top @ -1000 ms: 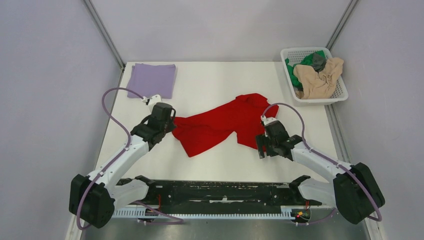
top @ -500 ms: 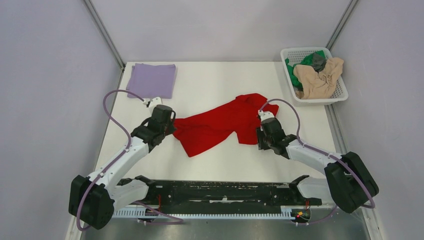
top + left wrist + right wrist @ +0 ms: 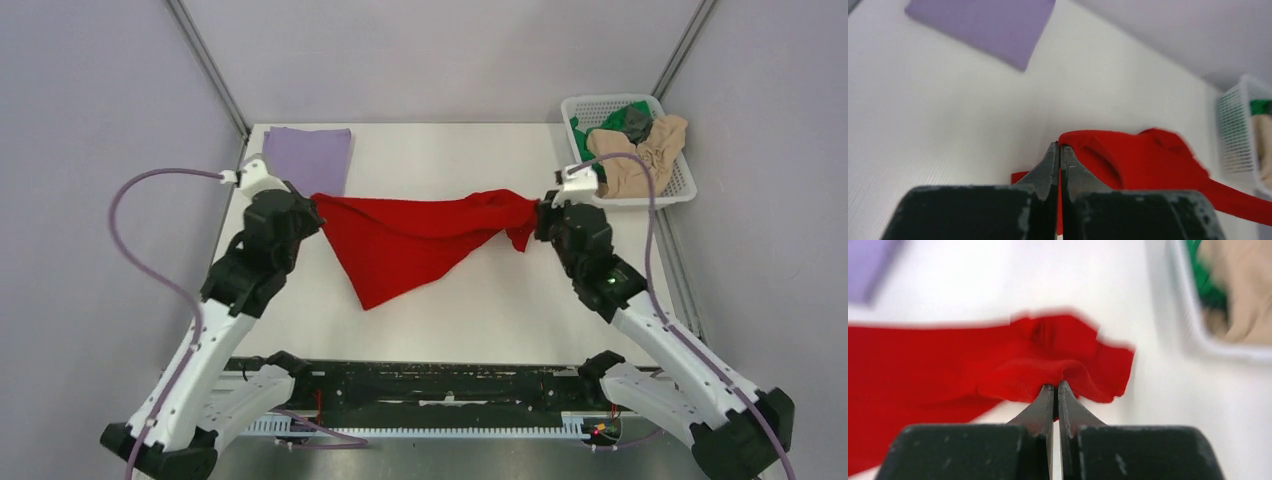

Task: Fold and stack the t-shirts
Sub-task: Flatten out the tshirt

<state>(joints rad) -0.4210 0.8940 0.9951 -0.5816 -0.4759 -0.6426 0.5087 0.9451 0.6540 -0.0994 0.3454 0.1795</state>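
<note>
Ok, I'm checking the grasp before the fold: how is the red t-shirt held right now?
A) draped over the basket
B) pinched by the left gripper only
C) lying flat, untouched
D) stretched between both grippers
D: the left gripper and the right gripper each pinch one end of the red t-shirt, which spans between them.

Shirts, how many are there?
5. A bright red cloth shirt is held between the left tool and right tool; a folded lavender shirt lies far left; beige, green and dark grey shirts fill the white mesh basket, maybe hiding more.
</note>
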